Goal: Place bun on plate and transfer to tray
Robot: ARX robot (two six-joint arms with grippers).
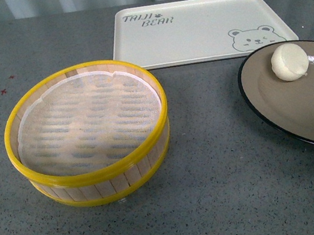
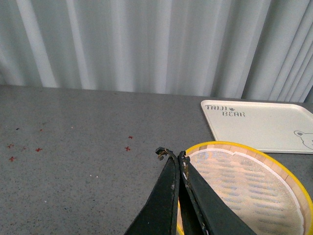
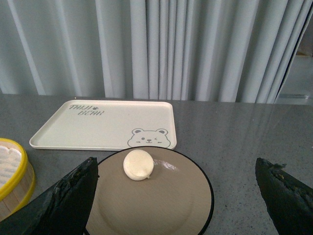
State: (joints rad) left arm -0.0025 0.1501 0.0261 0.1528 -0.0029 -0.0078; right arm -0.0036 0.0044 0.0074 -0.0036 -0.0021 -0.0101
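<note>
The cream-white bun (image 1: 289, 62) lies on its side on the far part of the taupe plate with a black rim (image 1: 302, 110), at the right of the table. The empty cream tray (image 1: 202, 27) with "TAIJI BEAR" lettering lies behind the plate. In the right wrist view the bun (image 3: 138, 164) sits on the plate (image 3: 161, 205) with the tray (image 3: 105, 125) beyond. My right gripper (image 3: 176, 169) is open wide above the plate's near side, holding nothing. My left gripper (image 2: 171, 154) is shut and empty, short of the near rim of the steamer. Neither arm shows in the front view.
A yellow-rimmed bamboo steamer basket (image 1: 87, 133) with a white liner stands empty at the left centre; it also shows in the left wrist view (image 2: 249, 188). Grey speckled table (image 1: 221, 203) all round. A pleated curtain (image 3: 156, 49) closes the back.
</note>
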